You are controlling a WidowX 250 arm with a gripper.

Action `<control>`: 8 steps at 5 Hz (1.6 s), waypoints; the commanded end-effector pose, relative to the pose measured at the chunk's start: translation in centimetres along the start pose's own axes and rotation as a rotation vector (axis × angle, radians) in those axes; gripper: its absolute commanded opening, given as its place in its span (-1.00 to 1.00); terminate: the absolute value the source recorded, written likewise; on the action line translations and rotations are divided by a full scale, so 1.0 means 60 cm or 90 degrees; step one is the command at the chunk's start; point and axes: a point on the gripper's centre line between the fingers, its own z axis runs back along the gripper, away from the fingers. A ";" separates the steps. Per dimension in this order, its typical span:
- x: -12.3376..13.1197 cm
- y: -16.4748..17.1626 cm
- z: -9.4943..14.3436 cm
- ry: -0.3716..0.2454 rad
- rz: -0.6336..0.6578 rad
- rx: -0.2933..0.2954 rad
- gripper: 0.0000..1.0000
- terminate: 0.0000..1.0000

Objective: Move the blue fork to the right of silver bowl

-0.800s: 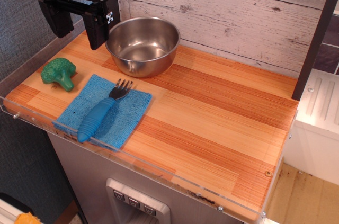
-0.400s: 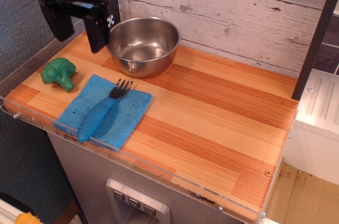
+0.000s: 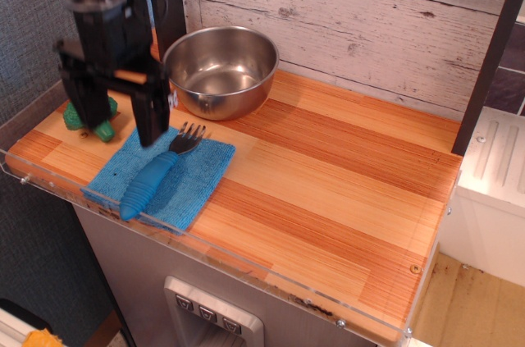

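The blue fork (image 3: pixel 153 177) lies on a square blue cloth (image 3: pixel 187 189) near the front left of the wooden counter, its grey tines toward the back right. Behind it, the silver bowl (image 3: pixel 221 70) stands against the wall, with nothing inside. My black gripper (image 3: pixel 117 122) hangs open above the left part of the cloth, just left of the fork's tines. Its right finger (image 3: pixel 152 113) is close beside the tines, and its left finger (image 3: pixel 83 105) stands in front of the broccoli. Nothing is between the fingers.
A green toy broccoli (image 3: pixel 102 126) sits at the left edge, partly hidden behind the gripper. A clear lip (image 3: pixel 246 269) runs along the counter's front edge. The white plank wall (image 3: pixel 353 11) backs the counter, and a dark post (image 3: pixel 490 52) rises at the right.
The gripper has come down and forward from beside the bowl's left rim to just over the cloth, left of the fork's tines. It has stayed open. Fork, bowl and broccoli have not moved.
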 end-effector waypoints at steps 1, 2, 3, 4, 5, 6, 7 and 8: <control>-0.018 0.008 -0.052 -0.014 0.025 0.071 1.00 -1.00; -0.017 0.010 -0.077 -0.015 0.023 0.085 1.00 -1.00; -0.014 0.011 -0.084 -0.018 0.021 0.082 1.00 -1.00; -0.012 0.009 -0.080 -0.027 0.018 0.080 -1.00 -1.00; -0.014 0.004 -0.067 -0.030 0.017 0.070 -1.00 -1.00; -0.015 0.001 -0.050 -0.042 0.018 0.052 -1.00 -1.00; -0.023 -0.012 0.004 -0.052 -0.008 0.033 -1.00 -1.00; -0.037 -0.045 0.065 -0.056 -0.043 0.003 -1.00 -1.00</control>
